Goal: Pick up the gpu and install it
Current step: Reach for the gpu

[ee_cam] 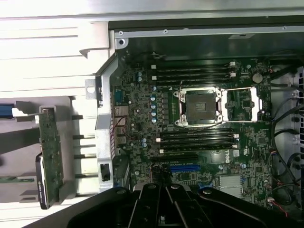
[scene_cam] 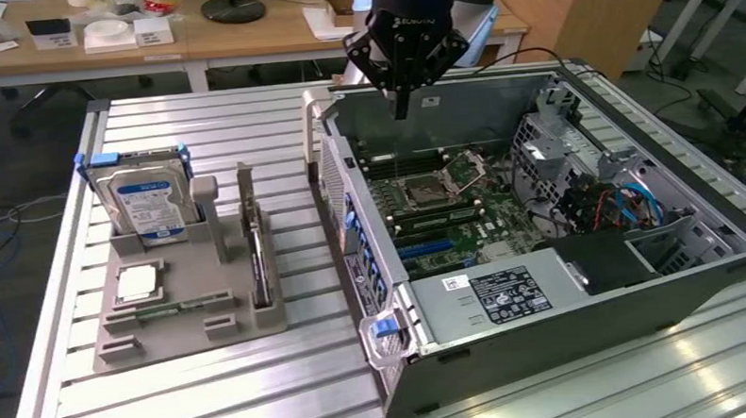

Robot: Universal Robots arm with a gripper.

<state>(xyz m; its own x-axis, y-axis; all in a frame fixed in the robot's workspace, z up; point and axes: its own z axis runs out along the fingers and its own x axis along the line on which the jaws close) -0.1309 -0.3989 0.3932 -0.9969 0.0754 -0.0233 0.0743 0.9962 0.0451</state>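
The gripper (scene_cam: 401, 111) hangs closed and empty above the computer case (scene_cam: 605, 326); the gpu (scene_cam: 259, 261) stands on edge in the grey holder (scene_cam: 165, 346) on the tabletop (scene_cam: 193, 132), well apart; pickup looks unstarted; grasping it would need opened jaws squared to that thin edge.

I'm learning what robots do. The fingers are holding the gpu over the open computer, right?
No, the fingers are shut and hold nothing over the open computer. The exterior view shows the gpu standing in the gray holder beside it.
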